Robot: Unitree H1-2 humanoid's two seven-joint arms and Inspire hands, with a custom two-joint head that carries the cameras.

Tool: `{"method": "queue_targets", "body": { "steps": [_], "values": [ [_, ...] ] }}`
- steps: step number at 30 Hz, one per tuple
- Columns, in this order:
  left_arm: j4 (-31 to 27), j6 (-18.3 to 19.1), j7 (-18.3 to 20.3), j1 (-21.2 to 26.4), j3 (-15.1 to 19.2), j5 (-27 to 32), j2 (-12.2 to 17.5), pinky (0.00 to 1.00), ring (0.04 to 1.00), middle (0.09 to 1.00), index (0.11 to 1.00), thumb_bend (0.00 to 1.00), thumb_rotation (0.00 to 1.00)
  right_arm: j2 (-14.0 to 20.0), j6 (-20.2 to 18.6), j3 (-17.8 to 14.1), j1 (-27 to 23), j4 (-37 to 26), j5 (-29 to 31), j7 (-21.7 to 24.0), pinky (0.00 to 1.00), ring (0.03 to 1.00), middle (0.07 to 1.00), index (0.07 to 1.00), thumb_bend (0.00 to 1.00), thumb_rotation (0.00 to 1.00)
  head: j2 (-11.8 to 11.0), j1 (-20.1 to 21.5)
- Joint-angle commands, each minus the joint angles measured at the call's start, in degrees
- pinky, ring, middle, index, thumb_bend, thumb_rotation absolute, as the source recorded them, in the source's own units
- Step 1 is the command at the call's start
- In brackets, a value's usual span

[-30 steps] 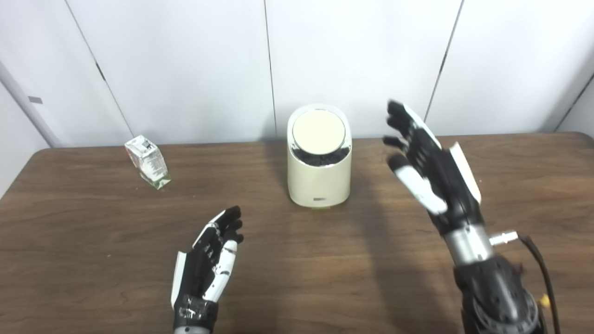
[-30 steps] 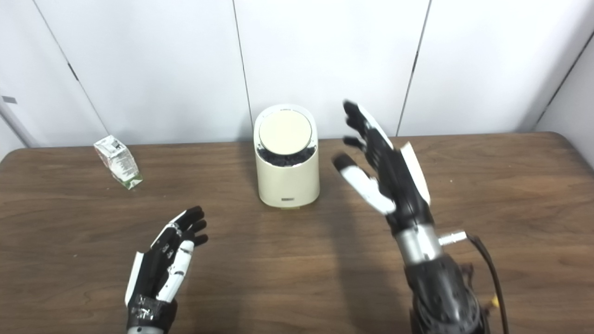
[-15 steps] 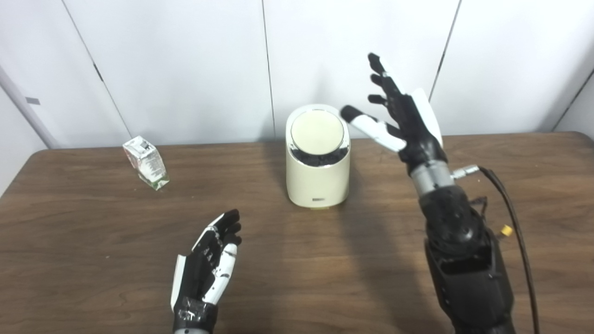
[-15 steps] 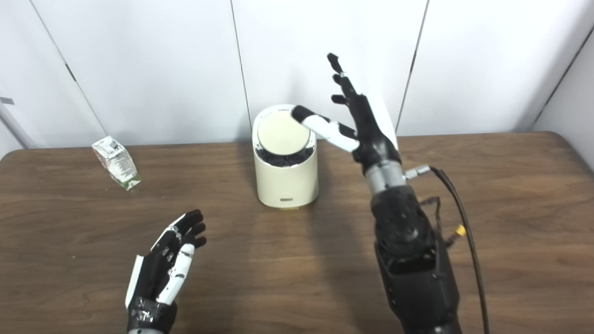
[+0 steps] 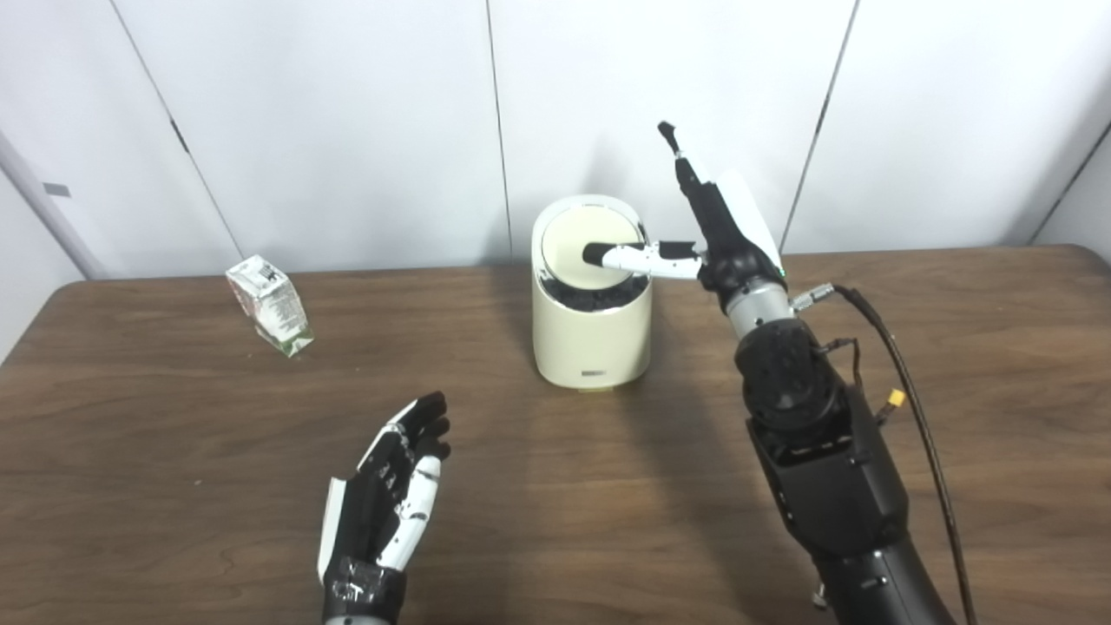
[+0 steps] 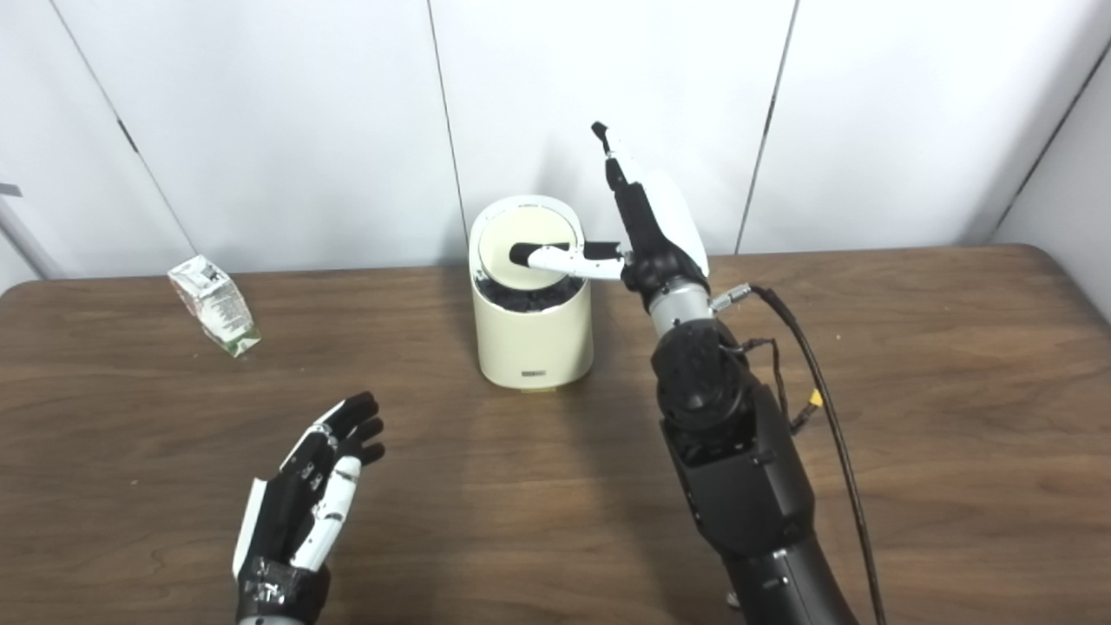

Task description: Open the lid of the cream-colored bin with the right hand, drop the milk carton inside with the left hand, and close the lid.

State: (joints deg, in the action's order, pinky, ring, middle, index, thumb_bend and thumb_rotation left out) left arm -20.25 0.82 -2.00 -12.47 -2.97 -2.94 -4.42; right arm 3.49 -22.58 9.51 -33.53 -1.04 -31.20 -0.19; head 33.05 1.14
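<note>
The cream-colored bin (image 5: pixel 593 334) stands at the table's back middle, its round lid (image 5: pixel 573 239) tilted toward me. My right hand (image 5: pixel 716 230) is raised just right of the bin, open, its fingers pointing up. Its thumb (image 5: pixel 638 257) stretches left across the lid, with the tip over the lid's middle. The milk carton (image 5: pixel 269 303), white with green print, leans on the table at the back left. My left hand (image 5: pixel 391 490) hovers open near the front, palm turned inward, far from the carton.
The brown wooden table (image 5: pixel 174 451) runs wall to wall under white panels. A black cable (image 5: pixel 911 391) trails from my right wrist over the table's right side.
My right hand has swung down and leftward to the bin, and its thumb now lies across the lid. The left hand, the carton and the bin have stayed put.
</note>
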Motion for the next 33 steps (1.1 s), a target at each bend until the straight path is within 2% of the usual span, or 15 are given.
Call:
{"method": "queue_targets", "body": {
  "steps": [1, 6, 22, 33],
  "values": [
    [-0.9, -2.9, -0.2, -0.8, -0.3, -0.8, 0.0, 0.80, 0.847, 0.856, 0.837, 0.17, 0.53, 0.0, 1.6, 0.7, -2.9, 0.0, -1.6, -1.7, 0.97, 1.000, 1.000, 1.000, 0.86, 0.33, 0.1, 0.0],
    [-1.1, -2.6, -0.4, -0.8, -0.5, -1.0, -0.2, 0.81, 0.851, 0.855, 0.833, 0.18, 0.54, 0.4, 1.1, 1.9, -2.9, 1.7, -4.0, -3.0, 1.00, 1.000, 1.000, 1.000, 0.88, 0.29, 0.0, -0.1],
    [-1.0, -2.8, -0.7, -0.9, -0.7, -0.6, -0.7, 0.81, 0.852, 0.858, 0.835, 0.18, 0.50, 0.2, 0.9, 2.3, -2.7, 6.6, -5.9, -5.6, 1.00, 1.000, 1.000, 1.000, 0.84, 0.22, -0.1, -0.1],
    [-0.8, -2.9, -0.7, -1.1, -0.8, -0.4, -0.9, 0.81, 0.851, 0.859, 0.839, 0.17, 0.50, 0.7, 0.1, 2.5, -3.6, 10.0, -5.9, -5.8, 1.00, 1.000, 1.000, 1.000, 0.79, 0.30, -0.1, -0.2]
  ]
}}
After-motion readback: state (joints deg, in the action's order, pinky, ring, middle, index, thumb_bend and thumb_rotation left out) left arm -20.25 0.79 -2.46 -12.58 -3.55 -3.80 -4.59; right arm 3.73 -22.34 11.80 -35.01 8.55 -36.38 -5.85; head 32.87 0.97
